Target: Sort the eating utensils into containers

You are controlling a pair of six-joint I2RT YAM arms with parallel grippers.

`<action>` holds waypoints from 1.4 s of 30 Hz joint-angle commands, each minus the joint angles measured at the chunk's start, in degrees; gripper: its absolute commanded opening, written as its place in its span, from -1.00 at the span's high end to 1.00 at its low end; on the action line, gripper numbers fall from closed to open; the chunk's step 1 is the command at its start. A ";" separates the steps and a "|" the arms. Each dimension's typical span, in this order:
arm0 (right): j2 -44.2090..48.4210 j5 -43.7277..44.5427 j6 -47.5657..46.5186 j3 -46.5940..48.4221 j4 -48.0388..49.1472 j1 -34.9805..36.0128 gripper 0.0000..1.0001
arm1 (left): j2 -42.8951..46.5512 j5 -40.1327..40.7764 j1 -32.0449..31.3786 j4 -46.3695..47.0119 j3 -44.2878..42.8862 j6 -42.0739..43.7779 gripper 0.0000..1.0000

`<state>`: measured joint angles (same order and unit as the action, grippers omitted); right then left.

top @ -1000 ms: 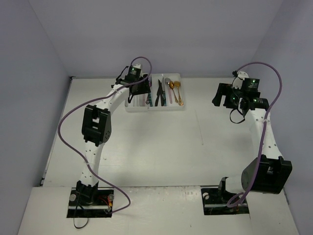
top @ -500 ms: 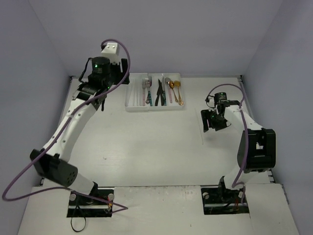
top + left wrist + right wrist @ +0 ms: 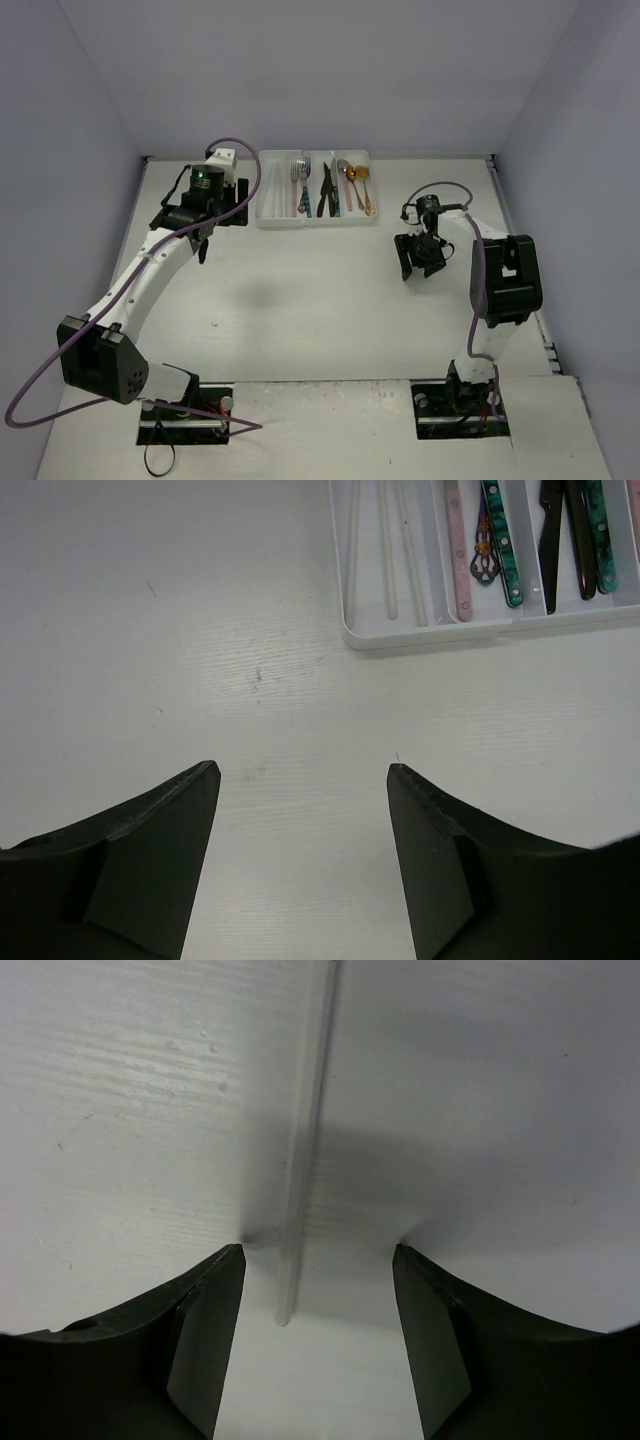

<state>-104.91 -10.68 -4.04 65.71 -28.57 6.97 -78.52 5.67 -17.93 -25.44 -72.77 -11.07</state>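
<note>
The white tray (image 3: 268, 212) at the back holds the sorted utensils: forks (image 3: 298, 175), black knives (image 3: 327, 195) and a gold spoon (image 3: 352, 176). In the left wrist view its near corner (image 3: 400, 638) shows white sticks (image 3: 390, 550), a pink handle (image 3: 458, 560), a teal handle (image 3: 500, 540) and a black knife (image 3: 550, 540). My left gripper (image 3: 215, 232) (image 3: 303, 770) hangs open over bare table, left of the tray. My right gripper (image 3: 415, 265) (image 3: 318, 1250) is open and low, its fingers straddling a slim white stick (image 3: 305, 1140) lying on the table.
Pale walls close off the back and both sides of the white table (image 3: 300, 300). The right arm's purple cable (image 3: 478, 262) loops beside its wrist. A table seam runs along the right edge (image 3: 520, 250).
The left arm swung away from the tray to its left and rose. The right arm came from the back right toward the middle, dropped over the white stick, and its jaws narrowed a little.
</note>
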 commanded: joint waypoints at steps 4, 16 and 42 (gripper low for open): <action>-5.62 4.89 0.70 2.14 -0.35 1.24 0.51 | 1.47 1.27 0.81 3.27 -2.04 -0.99 -0.28; -7.73 8.25 1.32 2.35 -0.89 1.01 1.00 | 1.28 1.52 2.04 2.61 -1.12 -1.59 -0.28; 9.66 -31.17 10.62 27.47 15.05 19.22 1.00 | 0.13 -46.05 4.13 42.15 8.44 -32.42 -0.47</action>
<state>-95.25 -36.31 2.33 92.49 -20.33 19.99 -79.35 -36.01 -11.81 4.95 -61.08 -39.34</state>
